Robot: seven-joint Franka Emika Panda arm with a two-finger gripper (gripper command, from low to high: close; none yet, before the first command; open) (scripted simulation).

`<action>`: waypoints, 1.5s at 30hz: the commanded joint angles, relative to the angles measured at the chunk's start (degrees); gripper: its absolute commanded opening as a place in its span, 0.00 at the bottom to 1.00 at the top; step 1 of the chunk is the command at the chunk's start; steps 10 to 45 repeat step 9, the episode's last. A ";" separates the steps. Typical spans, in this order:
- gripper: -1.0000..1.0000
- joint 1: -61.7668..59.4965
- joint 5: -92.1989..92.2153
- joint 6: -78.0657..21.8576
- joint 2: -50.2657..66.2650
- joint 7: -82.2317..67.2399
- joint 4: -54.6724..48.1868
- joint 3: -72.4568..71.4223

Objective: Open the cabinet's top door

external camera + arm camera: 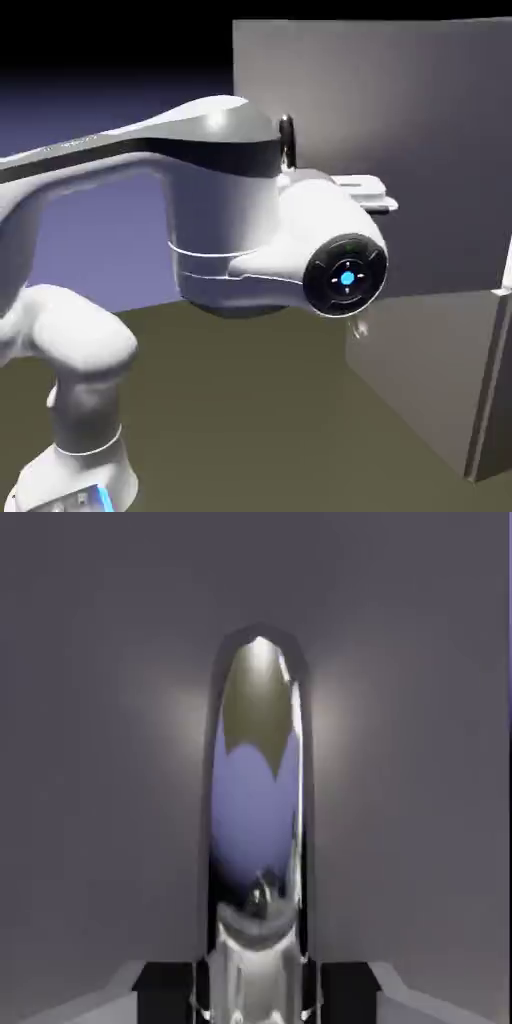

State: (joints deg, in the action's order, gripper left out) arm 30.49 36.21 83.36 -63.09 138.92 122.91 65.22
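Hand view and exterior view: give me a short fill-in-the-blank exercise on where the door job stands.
1. In the hand view, the end effector is shut on the top door's ____.
2. That silver handle reflects the backdrop in the colour ____.
3. In the exterior view, the top door is swung ____.
4. The cabinet stands on the exterior view's ____ side.

Missing words: handle; blue-violet; open; right

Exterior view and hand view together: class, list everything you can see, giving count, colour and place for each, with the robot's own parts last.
cabinet: one, grey, exterior view's right.
top door: one, grey, swung out from the cabinet, upper right.
handle: one, silver, top door's edge, centre of hand view.
lower handle: one, silver, mostly hidden behind the wrist.
table: one, olive, under everything.
arm: one, white, from lower left.
gripper: one, shut on the handle.
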 commanded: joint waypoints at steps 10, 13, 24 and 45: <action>0.00 14.71 -4.41 -14.14 -1.16 3.35 -17.20 8.99; 0.00 14.71 -4.41 -14.14 -1.16 3.35 -17.20 8.99; 0.00 14.71 -4.41 -14.14 -1.16 3.35 -17.20 8.99; 0.00 14.71 -4.41 -14.14 -1.16 3.35 -17.20 8.99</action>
